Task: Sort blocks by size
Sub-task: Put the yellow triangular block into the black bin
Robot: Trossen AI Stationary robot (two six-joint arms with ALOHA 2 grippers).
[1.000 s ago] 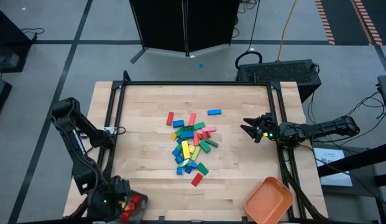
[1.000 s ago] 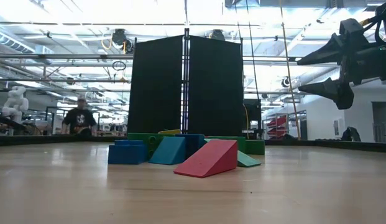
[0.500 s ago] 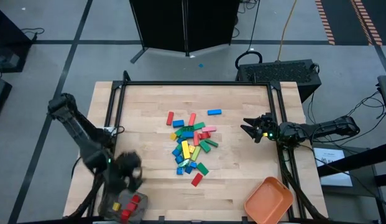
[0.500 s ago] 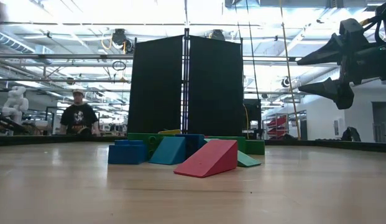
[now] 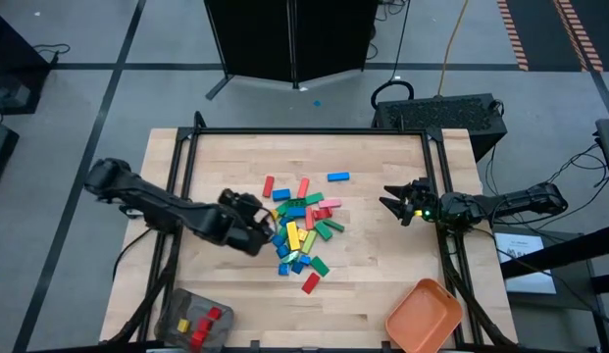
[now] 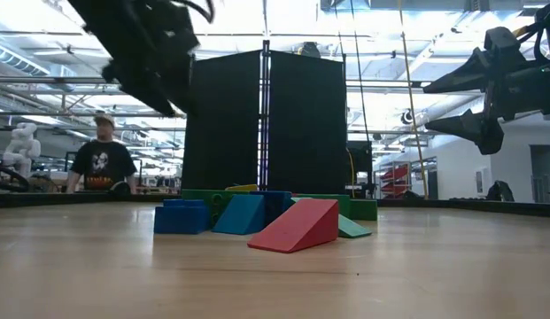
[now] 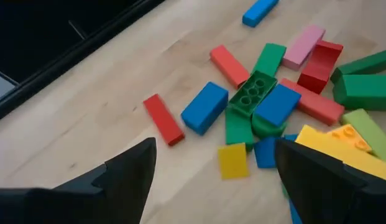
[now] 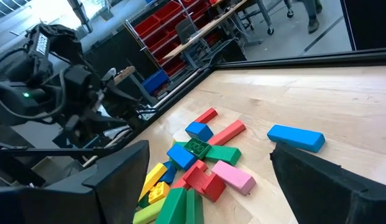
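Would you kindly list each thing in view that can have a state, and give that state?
left gripper: open, empty, at the pile's left edge.
right gripper: open, empty, waiting at the table's right side.
blocks: loose, heaped mid-table, unsorted.
grey container: holds a few red and yellow blocks.
orange tray: empty.
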